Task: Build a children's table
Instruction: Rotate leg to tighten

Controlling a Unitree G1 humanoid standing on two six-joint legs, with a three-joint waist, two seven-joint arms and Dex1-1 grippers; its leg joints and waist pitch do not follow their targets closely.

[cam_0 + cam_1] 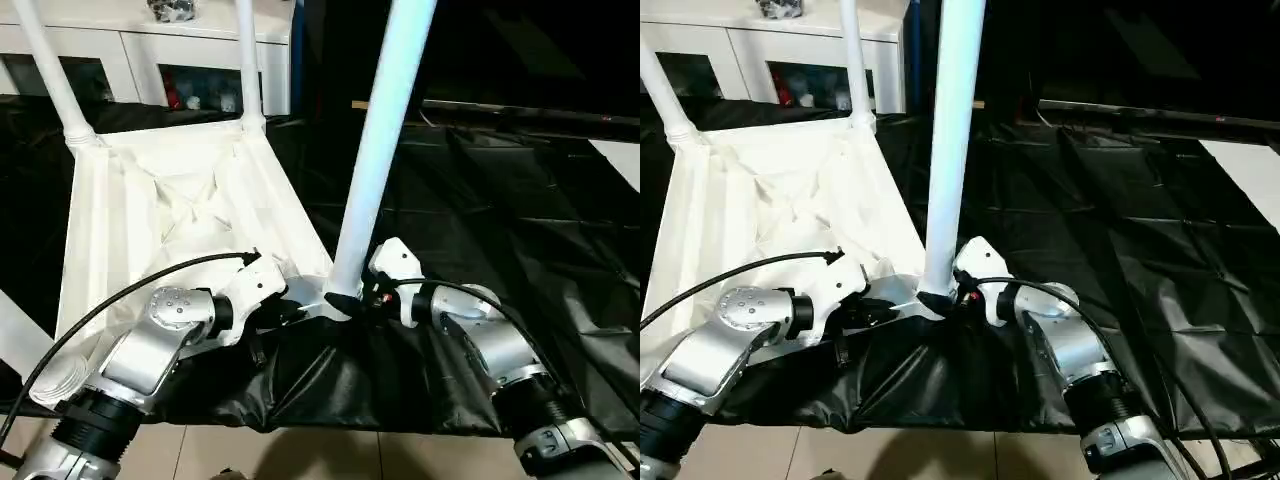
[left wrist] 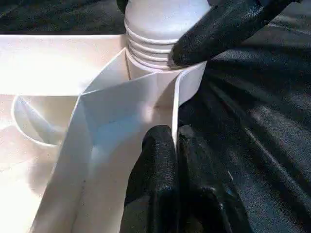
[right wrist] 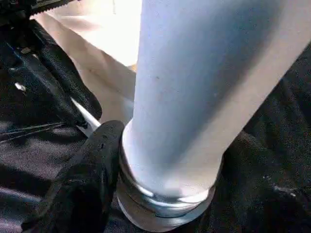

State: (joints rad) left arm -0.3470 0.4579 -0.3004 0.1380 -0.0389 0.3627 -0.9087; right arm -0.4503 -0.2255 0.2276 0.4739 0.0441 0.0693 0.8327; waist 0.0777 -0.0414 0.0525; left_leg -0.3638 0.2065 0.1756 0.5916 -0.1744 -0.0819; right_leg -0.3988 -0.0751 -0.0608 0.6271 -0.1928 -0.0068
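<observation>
Black crinkled sheet (image 1: 520, 230) spread over the work table, white cabinet (image 1: 130, 50) with glass doors at the back. Upside-down white tabletop (image 1: 170, 215) lying on the sheet left of centre, X-ribbed underside facing up. Two far legs (image 1: 52, 75) (image 1: 248, 60) standing upright in the back corner sockets.

Left pincer (image 2: 175, 155) pressed shut on the tabletop's thin near rim, beside the near right corner socket (image 2: 160, 82); fingers together with the rim edge between them in the left wrist view. Silver left forearm (image 1: 150, 350) reaching in from the lower left.

Third leg (image 1: 385, 130) rising from that near right corner socket, tilted slightly toward the right at its top, ribbed flared end seated at the socket mouth. Right pincer (image 1: 362, 296) around the leg's base, partly spread, one black finger (image 3: 87, 179) touching the flared end; whether it grips firmly cannot be told. Silver right forearm (image 1: 490, 350) entering from the lower right.
</observation>
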